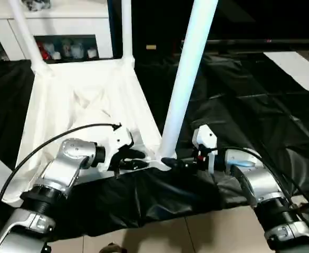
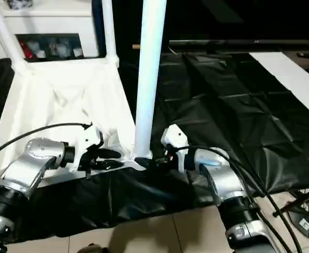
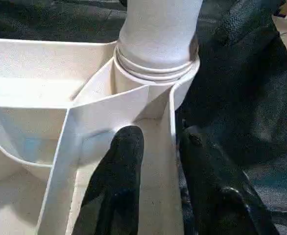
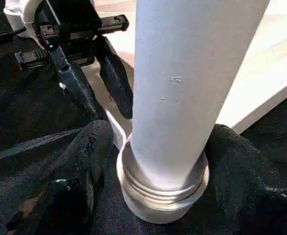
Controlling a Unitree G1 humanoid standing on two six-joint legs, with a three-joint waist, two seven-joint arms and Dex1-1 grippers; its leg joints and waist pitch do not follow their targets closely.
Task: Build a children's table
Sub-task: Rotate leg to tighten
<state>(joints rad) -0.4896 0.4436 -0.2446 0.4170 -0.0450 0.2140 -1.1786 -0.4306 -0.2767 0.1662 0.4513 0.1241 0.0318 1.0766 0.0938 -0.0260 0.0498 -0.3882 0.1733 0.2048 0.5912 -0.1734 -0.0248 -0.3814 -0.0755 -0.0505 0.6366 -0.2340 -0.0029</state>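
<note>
No text, label or number can be read anywhere (not on any surface).

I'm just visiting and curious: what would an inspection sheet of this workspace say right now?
Surface: black sheet over a worktable.
Job's things: table top upside down; three legs up, the near leg in its corner socket.
Clutter: black device with cables on the floor at the right.
Grippers: left gripper straddles the top's rim, fingers parted; right gripper brackets the near leg's base.
Cables: black cable along the left arm.
Surroundings: white cabinet behind.
</note>
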